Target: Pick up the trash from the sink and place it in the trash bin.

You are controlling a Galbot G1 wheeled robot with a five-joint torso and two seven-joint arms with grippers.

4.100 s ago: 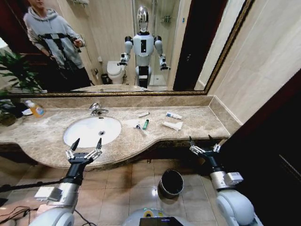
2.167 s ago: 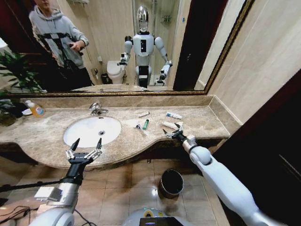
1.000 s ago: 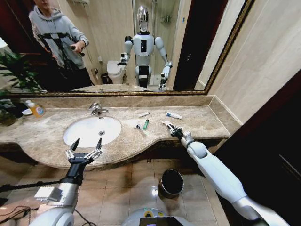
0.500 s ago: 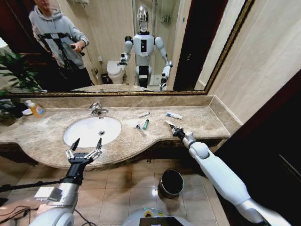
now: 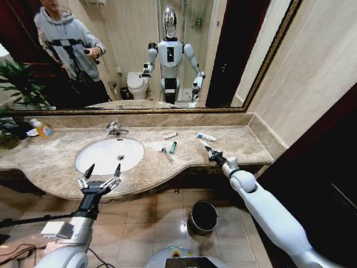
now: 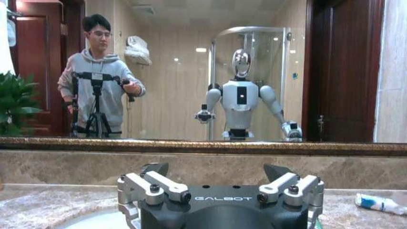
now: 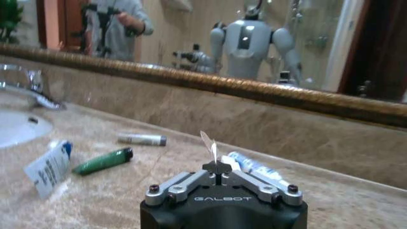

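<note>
Left to right along the beige-brown marble counter (image 5: pixel 67 159): an orange-yellow soap bottle (image 5: pixel 43 130) stands near the back-left corner against the backsplash, out of the way of the work. Next comes the large white oval sink (image 5: pixel 109 154) with its chrome faucet (image 5: pixel 114 129) on the back rim. The left gripper (image 5: pixel 99 182) hangs in front of the counter's front edge, just below the sink, its claw spread wide and empty; it looks parked so the other arm has room.

Right of the sink, the trash lies on the marble, not in the basin: a flat white sachet (image 7: pixel 48 167), a short green tube with a black cap (image 7: pixel 102 161) beside it, a small white tube (image 7: pixel 141 139) nearer the back edge, and a white tube with blue print (image 7: pixel 258 167) further right. The right gripper (image 7: pixel 217 167) is over the counter's right part, near its front edge, claw closed narrow on a thin white flat piece (image 7: pixel 208 143) that stands up on edge between the tips, pinched so it can be carried off.

The small round black trash bin with a shiny rim (image 5: pixel 203 216) sits on the tiled floor below the counter's front edge, probably where the load is meant to go.
</note>
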